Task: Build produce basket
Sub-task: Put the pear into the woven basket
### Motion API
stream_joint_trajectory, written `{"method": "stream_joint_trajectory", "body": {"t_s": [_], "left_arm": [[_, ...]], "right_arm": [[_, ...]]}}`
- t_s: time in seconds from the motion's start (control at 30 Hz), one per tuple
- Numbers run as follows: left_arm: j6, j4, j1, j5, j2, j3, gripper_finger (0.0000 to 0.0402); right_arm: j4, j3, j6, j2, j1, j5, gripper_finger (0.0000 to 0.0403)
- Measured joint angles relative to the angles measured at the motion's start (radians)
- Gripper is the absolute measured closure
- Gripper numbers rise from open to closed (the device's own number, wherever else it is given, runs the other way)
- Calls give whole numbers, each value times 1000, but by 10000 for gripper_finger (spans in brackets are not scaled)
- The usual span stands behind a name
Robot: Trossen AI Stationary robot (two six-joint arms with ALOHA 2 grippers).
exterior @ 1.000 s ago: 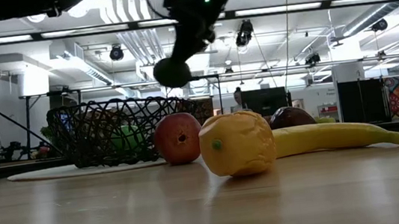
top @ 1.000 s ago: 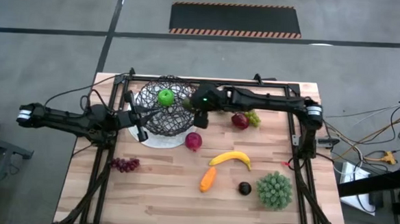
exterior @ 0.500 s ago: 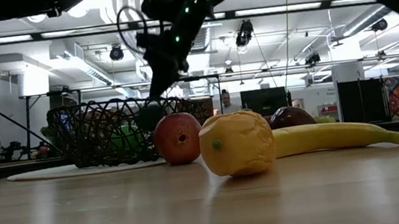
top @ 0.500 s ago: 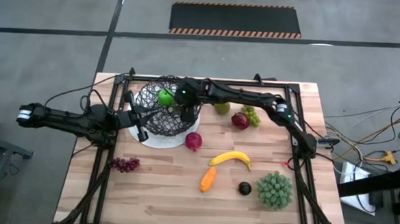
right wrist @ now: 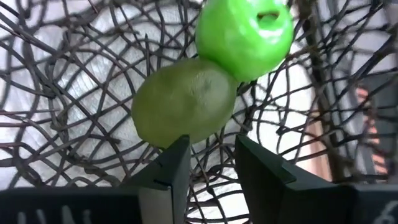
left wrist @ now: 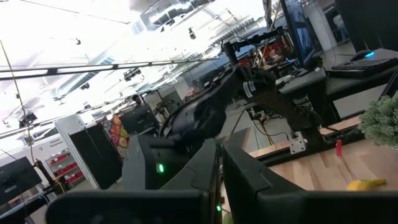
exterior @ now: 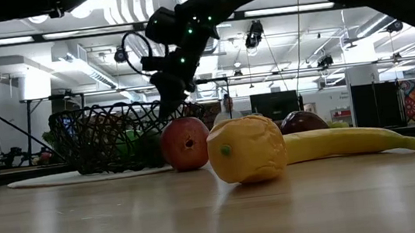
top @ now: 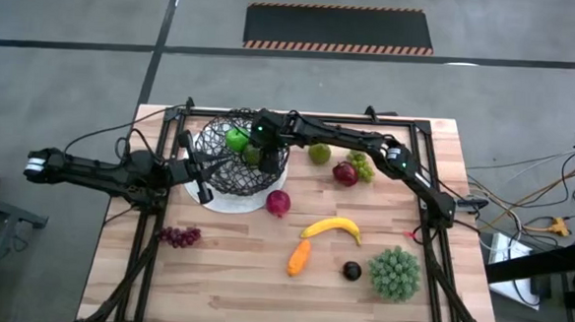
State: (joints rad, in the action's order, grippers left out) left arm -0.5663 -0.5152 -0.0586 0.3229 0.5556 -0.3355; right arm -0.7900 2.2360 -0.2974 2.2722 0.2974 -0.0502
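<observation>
Pear dropped into basket

Right gripper (right wrist: 208, 163) hangs inside the basket (top: 220, 173), fingers parted and empty. Just ahead, the pear (right wrist: 185, 101) rests touching the green apple (right wrist: 244, 34). I keep my left gripper (top: 200, 172) shut beside the basket, clear of it.

The basket (top: 240, 163) stands on the plate (top: 228, 201) at the back left of the counter (top: 232, 276), and the apple (top: 237, 139) and the lime (top: 252, 156) lie inside it, touching each other. The right gripper (top: 264, 152) is above the basket; the left gripper (top: 204, 176) is just left of it. The banana (top: 331, 227) lies in front, near the counter's middle, and the spiky ball (top: 395, 273) at the front right
</observation>
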Motion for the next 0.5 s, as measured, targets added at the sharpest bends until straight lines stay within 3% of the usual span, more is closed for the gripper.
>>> {"method": "stream_joint_trajectory", "body": {"t_s": [0.33, 0.5], "left_arm": [[3, -1, 0, 0, 1, 0, 391], [10, -27, 0, 0, 7, 0, 391]], "right_arm": [[-198, -31, 42, -198, -28, -2, 335], [-215, -162, 96, -356, -96, 1, 355]]}}
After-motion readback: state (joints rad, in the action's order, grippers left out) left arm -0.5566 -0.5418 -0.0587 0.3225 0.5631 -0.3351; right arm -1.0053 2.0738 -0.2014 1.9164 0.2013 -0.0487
